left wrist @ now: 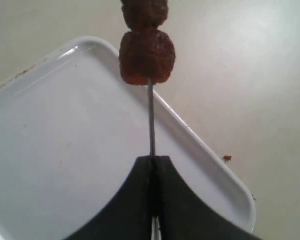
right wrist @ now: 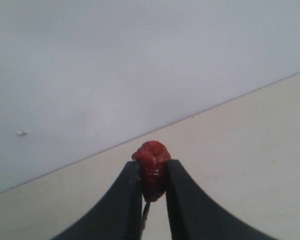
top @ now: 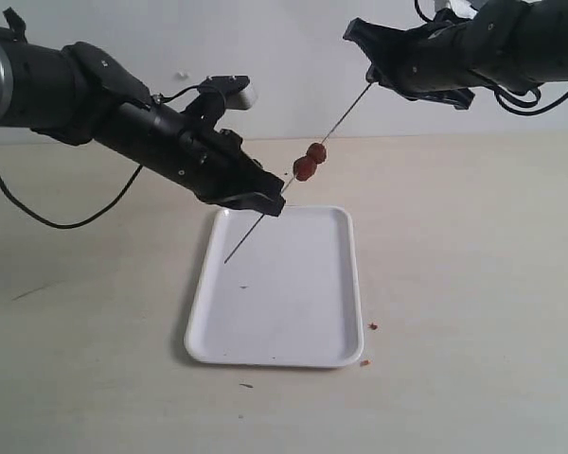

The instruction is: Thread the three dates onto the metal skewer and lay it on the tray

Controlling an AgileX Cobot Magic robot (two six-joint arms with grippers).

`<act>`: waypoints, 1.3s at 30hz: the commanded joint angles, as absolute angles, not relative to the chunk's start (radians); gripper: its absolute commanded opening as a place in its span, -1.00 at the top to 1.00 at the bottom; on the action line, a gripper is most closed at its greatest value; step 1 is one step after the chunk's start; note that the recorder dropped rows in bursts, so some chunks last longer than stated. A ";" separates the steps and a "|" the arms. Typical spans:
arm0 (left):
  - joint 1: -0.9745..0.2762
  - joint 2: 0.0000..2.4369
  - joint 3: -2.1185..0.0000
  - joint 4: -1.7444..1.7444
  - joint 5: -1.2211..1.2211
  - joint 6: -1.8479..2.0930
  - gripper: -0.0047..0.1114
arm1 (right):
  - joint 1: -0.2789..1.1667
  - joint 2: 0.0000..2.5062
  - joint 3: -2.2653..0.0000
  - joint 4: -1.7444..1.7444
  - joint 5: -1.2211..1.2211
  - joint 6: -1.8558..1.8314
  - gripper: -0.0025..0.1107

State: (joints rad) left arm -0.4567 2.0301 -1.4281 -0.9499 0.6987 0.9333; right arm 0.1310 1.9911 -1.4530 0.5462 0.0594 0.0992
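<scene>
The metal skewer (top: 346,118) slants through the air above the white tray (top: 293,312). Its lower tip hangs over the tray's far left part. My left gripper (top: 268,200) is shut on the rod's lower half, and the left wrist view shows the skewer (left wrist: 151,120) rising out of the closed jaws (left wrist: 153,159). Two dates (top: 310,161) sit threaded side by side just above that grip, the nearer date (left wrist: 147,56) large in the left wrist view. My right gripper (top: 371,74) is at the skewer's upper end, shut on the third date (right wrist: 152,167), with the rod (right wrist: 145,216) showing just under it.
The tray (left wrist: 65,150) lies on a pale tabletop. Small reddish crumbs (top: 372,326) lie on the table off the tray's near right corner. A plain white wall stands behind the table. A black cable (top: 66,222) loops under the left arm.
</scene>
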 commanded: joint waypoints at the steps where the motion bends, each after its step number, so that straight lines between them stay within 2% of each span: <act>1: -0.459 2.036 -1.433 -0.965 0.687 0.940 0.92 | 0.128 1.989 -1.453 0.543 0.041 0.095 0.64; 39: -0.459 2.036 -1.433 -0.983 0.663 0.950 0.92 | 0.128 1.989 -1.453 0.550 0.044 0.127 0.64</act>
State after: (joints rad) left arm -0.4567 2.0398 -1.4281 -0.9670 0.6732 0.9419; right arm 0.1310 1.9911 -1.4530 0.5524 0.0550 0.1177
